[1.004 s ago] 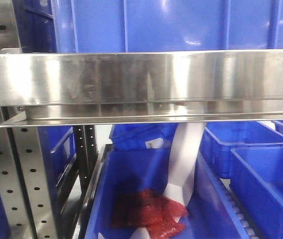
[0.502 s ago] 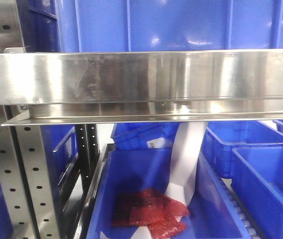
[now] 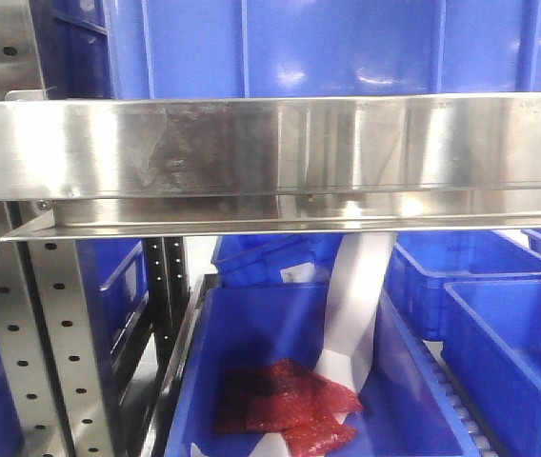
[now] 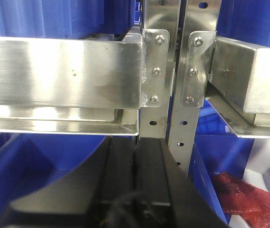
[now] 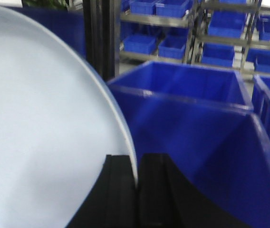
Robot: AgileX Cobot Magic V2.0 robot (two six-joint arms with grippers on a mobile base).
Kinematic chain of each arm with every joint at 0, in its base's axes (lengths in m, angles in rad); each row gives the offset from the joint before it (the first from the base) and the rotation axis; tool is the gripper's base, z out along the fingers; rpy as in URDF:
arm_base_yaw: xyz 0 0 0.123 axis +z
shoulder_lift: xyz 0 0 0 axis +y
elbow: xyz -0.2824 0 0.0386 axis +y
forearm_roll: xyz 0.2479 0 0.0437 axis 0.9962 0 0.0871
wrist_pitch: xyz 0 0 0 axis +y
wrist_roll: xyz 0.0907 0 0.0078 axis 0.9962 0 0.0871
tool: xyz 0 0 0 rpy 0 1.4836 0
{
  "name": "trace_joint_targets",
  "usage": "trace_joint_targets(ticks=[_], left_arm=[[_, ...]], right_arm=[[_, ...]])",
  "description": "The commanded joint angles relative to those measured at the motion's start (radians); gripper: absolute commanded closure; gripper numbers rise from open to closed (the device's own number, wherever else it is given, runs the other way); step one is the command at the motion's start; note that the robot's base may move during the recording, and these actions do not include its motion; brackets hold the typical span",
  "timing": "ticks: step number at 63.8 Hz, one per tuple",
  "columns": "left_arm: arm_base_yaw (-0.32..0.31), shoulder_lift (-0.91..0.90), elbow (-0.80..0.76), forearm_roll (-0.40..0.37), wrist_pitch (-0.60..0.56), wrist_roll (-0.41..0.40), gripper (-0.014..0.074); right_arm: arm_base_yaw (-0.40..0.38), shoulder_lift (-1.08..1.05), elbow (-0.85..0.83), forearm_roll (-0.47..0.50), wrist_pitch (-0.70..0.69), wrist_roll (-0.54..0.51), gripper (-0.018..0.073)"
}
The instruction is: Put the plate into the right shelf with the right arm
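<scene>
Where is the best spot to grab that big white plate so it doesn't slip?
At its thin rim, coming in from the edge side, with one jaw on each face. The plate is wide, flat and smooth, far wider than the right gripper, so only its low sloped rim fits between the jaws. That is how it sits now, edge pinched in the narrow gap.

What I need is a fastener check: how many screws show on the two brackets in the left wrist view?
6: three down the left bracket, three down the right bracket. Others may be hidden.
</scene>
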Motion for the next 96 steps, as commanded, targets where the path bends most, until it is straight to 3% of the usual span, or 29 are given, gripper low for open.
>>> trace_joint_targets(ticks=[1, 10, 18, 26, 34, 37, 47, 53, 65, 78, 96], left_arm=[[-0.006, -0.002, 0.008, -0.004, -0.089, 0.003, 0.0643], [-0.006, -0.002, 0.008, -0.004, -0.089, 0.003, 0.0643], [-0.006, -0.002, 0.008, -0.004, -0.089, 0.003, 0.0643], [-0.006, -0.002, 0.008, -0.004, -0.089, 0.003, 0.0643], [-0.006, -0.002, 0.008, -0.004, -0.089, 0.003, 0.0643], [-0.006, -0.002, 0.008, -0.004, -0.089, 0.003, 0.0643], [-0.006, -0.002, 0.008, -0.004, -0.089, 0.003, 0.0643], [-0.006, -0.002, 0.008, -0.004, -0.089, 0.003, 0.0643], [-0.006, -0.002, 0.008, -0.004, -0.089, 0.003, 0.0643], [-0.006, -0.002, 0.008, -0.004, -0.089, 0.003, 0.0643], [-0.006, -0.002, 0.008, -0.004, -0.089, 0.003, 0.0643]], right_arm=[[-0.019, -0.033, -0.042, 0.0, -0.091, -0.002, 0.0373], [-0.043, -0.033, -0.042, 0.03, -0.072, -0.002, 0.0169], [-0.075, -0.033, -0.042, 0.067, -0.072, -0.001, 0.0149], [-0.121, -0.037, -0.042, 0.132, -0.055, -0.001, 0.0242], [-0.168, -0.066, -0.04, 0.184, 0.011, -0.001, 0.0531], [-0.191, -0.081, -0.038, 0.185, 0.045, -0.001, 0.0491], [-0.273, -0.163, 0.018, 0.179, 0.088, -0.002, 0.0511], [-0.29, -0.252, 0.112, 0.161, 0.075, -0.002, 0.0511], [-0.289, -0.485, 0.438, 0.019, -0.076, -0.002, 0.0511], [-0.289, -0.734, 0.801, 0.005, -0.296, -0.002, 0.0512], [-0.289, -1.111, 1.14, 0.005, -0.321, -0.002, 0.0512]])
